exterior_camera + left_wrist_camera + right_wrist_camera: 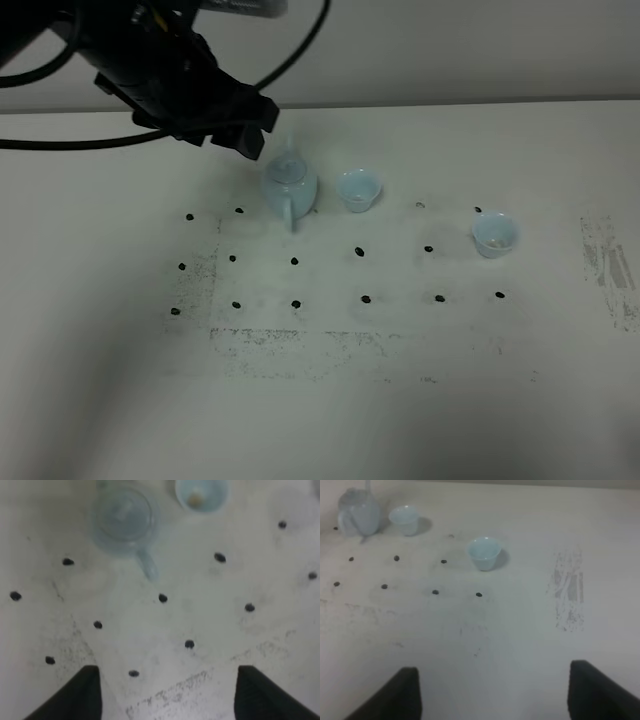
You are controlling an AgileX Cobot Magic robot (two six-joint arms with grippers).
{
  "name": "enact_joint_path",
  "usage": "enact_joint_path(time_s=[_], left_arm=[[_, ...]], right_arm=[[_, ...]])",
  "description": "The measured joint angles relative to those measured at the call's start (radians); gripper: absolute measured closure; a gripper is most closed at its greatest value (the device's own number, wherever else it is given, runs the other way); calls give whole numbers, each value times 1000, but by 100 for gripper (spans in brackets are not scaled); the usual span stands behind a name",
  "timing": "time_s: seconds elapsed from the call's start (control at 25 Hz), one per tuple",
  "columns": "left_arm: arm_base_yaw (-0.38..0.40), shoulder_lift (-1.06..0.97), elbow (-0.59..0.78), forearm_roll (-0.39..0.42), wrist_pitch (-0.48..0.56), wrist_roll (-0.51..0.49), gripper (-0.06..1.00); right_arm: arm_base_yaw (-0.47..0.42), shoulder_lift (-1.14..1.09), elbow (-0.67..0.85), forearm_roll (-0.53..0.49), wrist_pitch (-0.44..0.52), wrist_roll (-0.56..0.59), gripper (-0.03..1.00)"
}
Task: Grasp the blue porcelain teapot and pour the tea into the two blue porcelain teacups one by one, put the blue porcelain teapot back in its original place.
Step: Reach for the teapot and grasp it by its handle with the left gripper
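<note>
Left arm: the black arm [150, 60] comes in from the far left corner of my overhead view, with cables looping off it. Its head hangs above the table, just behind and to the left of the teapot.
Left gripper: the left gripper [167, 695] has its two dark fingers [90, 695] spread wide. I see only bare tabletop between them, so it has hold of nothing.
Teapot: the pale sky-blue, glossy, round-bodied porcelain teapot [290, 183] with a small knobbed lid stands upright on the table, clear of the fingers. It is left of both cups, and its loop handle points toward the front edge.
First cup: a small pale-blue, glossy, handleless porcelain teacup [358, 189] sits upright just right of the teapot, near it but not touching. My left wrist camera shows a tan speck inside, and I cannot tell what it is.
Second cup: the matching pale-blue porcelain teacup [494, 233] stands upright well to the right, a little nearer the front edge.
Table: the white tabletop [320, 420] carries rows of small black dots [360, 251]. The pot and cups sit along the back rows.
Scuffs: a grey smudged patch [610, 265] lies near the right edge.
Right gripper: the right gripper [500, 695] has its dark fingers [405, 695] far apart and holds nothing. It is well back from the second cup.
</note>
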Motion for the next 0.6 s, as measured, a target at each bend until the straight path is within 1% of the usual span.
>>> enact_joint_path(time_s=[0.08, 0.16, 0.2, 0.28, 0.36, 0.6], left_arm=[[-29, 58, -59, 26, 55, -14, 43], [-47, 115, -128, 30, 114, -21, 44], [-55, 145, -167, 31, 124, -21, 44], [-66, 196, -240, 34, 124, -24, 45], [-82, 235, -282, 38, 124, -25, 45], [-113, 319, -338, 37, 123, -25, 45]], right_arm=[[0, 0, 0, 1, 0, 0, 38], [0, 0, 0, 1, 0, 0, 38], [0, 0, 0, 1, 0, 0, 38], [0, 0, 0, 1, 0, -1, 38], [0, 0, 0, 1, 0, -2, 38], [0, 0, 0, 1, 0, -3, 38]])
